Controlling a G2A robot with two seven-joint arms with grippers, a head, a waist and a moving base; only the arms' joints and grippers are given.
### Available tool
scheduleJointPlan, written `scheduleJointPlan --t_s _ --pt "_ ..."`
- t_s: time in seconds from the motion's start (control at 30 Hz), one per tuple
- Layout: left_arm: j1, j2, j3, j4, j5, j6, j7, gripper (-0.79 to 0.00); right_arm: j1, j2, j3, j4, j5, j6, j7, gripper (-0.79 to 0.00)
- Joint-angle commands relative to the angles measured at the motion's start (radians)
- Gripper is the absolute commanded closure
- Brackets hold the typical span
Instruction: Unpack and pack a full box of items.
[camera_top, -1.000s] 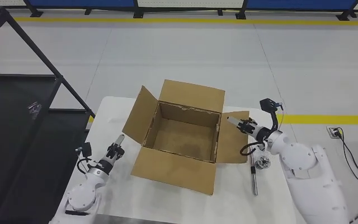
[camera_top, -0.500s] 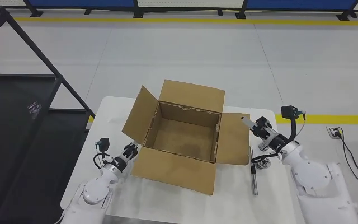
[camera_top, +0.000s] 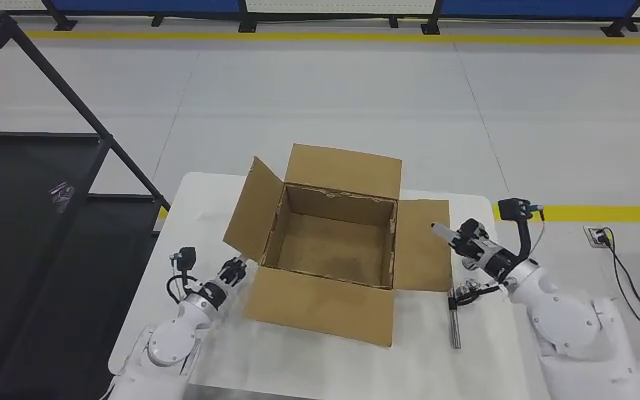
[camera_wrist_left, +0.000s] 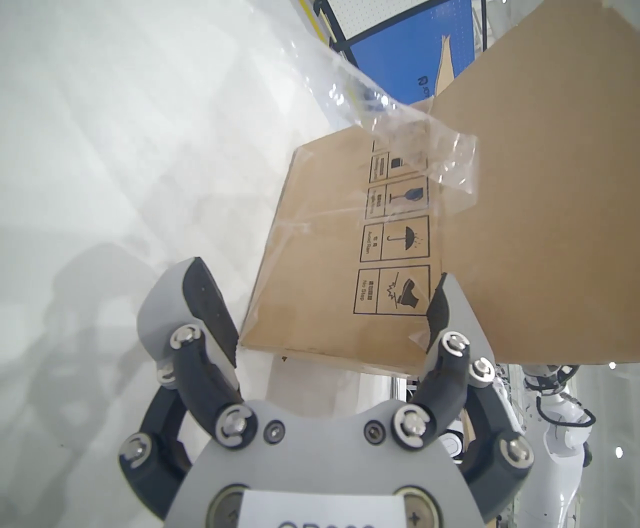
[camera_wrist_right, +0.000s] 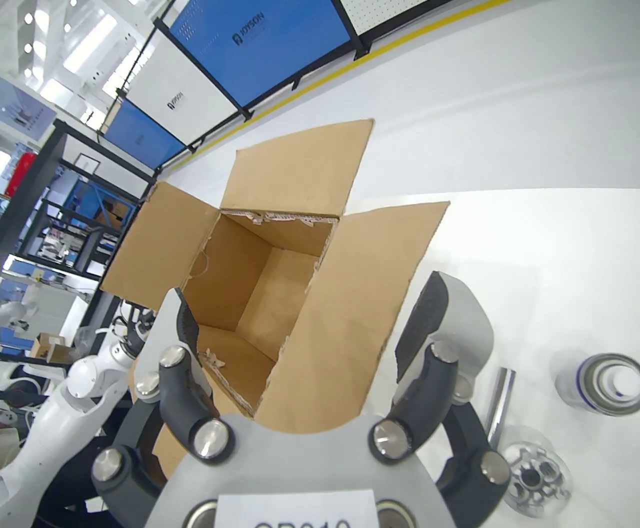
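Box (camera_top: 330, 250): empty cardboard, likely light and stiff; best held by a side wall, not a flap.
Left gripper (camera_wrist_left: 320, 290), right gripper (camera_wrist_right: 305, 295): both spread, empty.

Light grey floor (camera_top: 330, 100) w/ a yellow line (camera_top: 300, 36) along the far side & a yellow strip (camera_top: 590, 213) at right; blue panels (camera_top: 140, 5) on black feet stand just beyond the far line. At left a black metal frame (camera_top: 100, 138) rises over a dark surface (camera_top: 40, 270), right beside the white worktop (camera_top: 195, 200). Floor socket (camera_top: 597, 236) w/ cable at far right; the right wrist view has blue & white panels in a row, black shelving racks (camera_wrist_right: 55, 210) w/ clutter farther off, bright ceiling lights (camera_wrist_right: 30, 47).
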Motion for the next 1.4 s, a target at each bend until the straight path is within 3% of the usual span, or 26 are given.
scheduleJointPlan --t_s 0.0,0.17,0.43,0.63,0.93,1.13,1.37 --pt "0.007 0.003 -0.025 -0.004 -0.018 -0.005 0.014 -0.785 -0.041 0.008 0.035 -0.024 -0.012 -0.035 0.035 -0.785" --pt "0.033 0.01 -0.089 -0.051 -0.068 -0.017 0.028 -0.785 -0.154 0.031 0.094 -0.106 -0.083 -0.152 0.177 -0.785" --pt "0.098 0.019 -0.182 -0.198 -0.223 -0.041 -0.023 -0.785 -0.236 0.056 0.113 -0.187 -0.183 -0.194 0.38 -0.785" --pt "0.15 0.02 -0.214 -0.323 -0.375 -0.09 -0.092 -0.785 -0.236 0.056 0.113 -0.187 -0.183 -0.194 0.38 -0.785" --pt "0.15 0.02 -0.214 -0.323 -0.375 -0.09 -0.092 -0.785 -0.238 0.055 0.097 -0.181 -0.18 -0.207 0.356 -0.785" --pt "0.15 0.02 -0.214 -0.323 -0.375 -0.09 -0.092 -0.785 -0.162 0.063 -0.03 -0.094 -0.258 -0.223 0.515 -0.785" --pt "0.15 0.02 -0.214 -0.323 -0.375 -0.09 -0.092 -0.785 -0.073 0.06 -0.126 0.007 -0.336 -0.122 0.513 -0.785"
